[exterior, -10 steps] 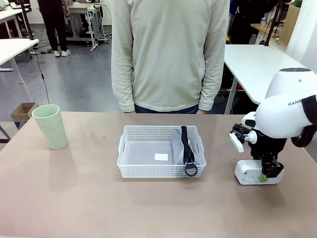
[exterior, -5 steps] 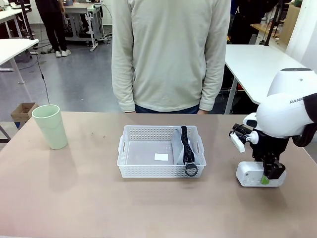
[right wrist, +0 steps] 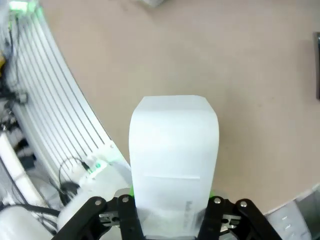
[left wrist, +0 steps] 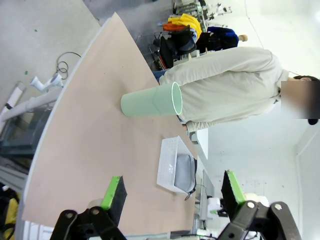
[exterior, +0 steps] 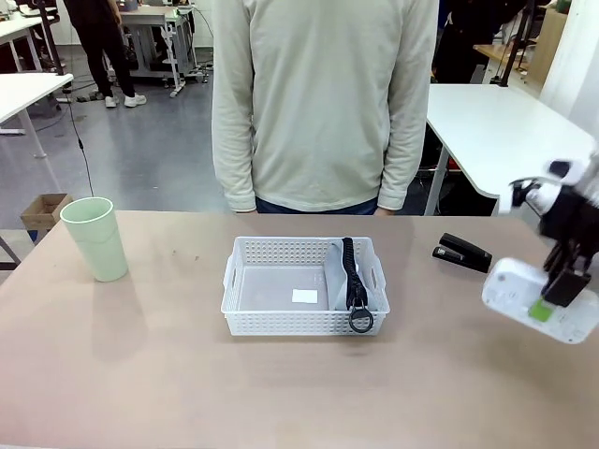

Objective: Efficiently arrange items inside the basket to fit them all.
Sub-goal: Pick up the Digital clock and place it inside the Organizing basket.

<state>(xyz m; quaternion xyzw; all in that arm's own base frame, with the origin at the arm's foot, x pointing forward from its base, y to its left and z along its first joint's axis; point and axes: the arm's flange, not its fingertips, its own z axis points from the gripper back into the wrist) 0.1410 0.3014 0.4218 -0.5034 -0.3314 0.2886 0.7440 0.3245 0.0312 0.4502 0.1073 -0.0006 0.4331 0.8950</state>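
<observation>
Right tool (exterior: 550,301) is clamped across the short side of the white box (exterior: 510,285). The box is tilted and looks clear of the counter (exterior: 187,374), at its far right end. Its long axis runs out ahead of my fingers.

The basket (exterior: 299,323) lies to my left at mid-counter, long axis left-right. The stapler (exterior: 463,253) sits on the counter between us.

The pouch (exterior: 335,281) fills the basket's right end, so I judge the box goes in the free left part.

Left tool (left wrist: 173,192) has jaws apart and is empty. The cup (exterior: 95,238) stands upright at the left end, nearer that arm.
</observation>
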